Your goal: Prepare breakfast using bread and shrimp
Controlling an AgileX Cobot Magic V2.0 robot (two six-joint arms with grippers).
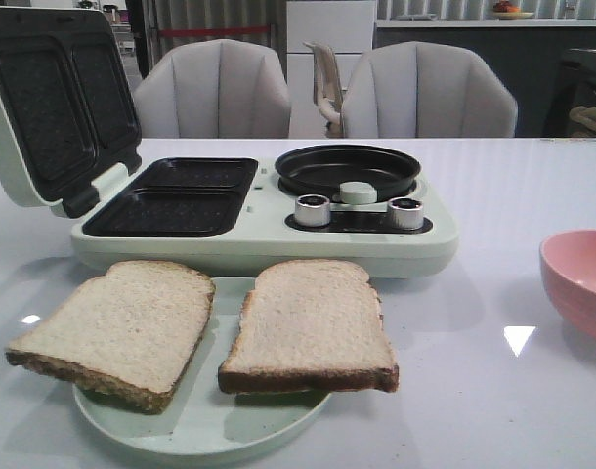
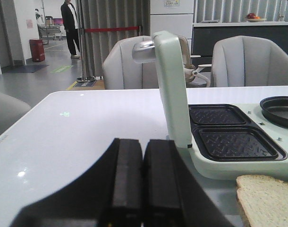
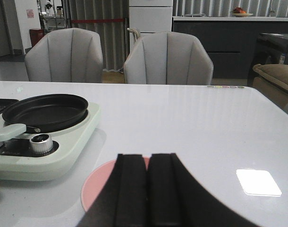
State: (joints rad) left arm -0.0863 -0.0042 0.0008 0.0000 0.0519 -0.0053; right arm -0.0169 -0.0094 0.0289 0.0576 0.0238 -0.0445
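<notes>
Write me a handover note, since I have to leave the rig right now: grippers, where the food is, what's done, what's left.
Left gripper and right gripper: both part open, empty.
Two bread slices lie on the pale green plate in front of the breakfast maker, lid open, plates and pan bare.
Shrimp not visible; the pink bowl interior is hidden.
Nothing done; everything is left.

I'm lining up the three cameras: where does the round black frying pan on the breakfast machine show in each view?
Front view: the black frying pan sits right of centre, behind the two silver knobs.
Left wrist view: only its left part shows at the right edge.
Right wrist view: it lies at the left, above one knob.
Shared landmark: the pale green breakfast machine.
</notes>
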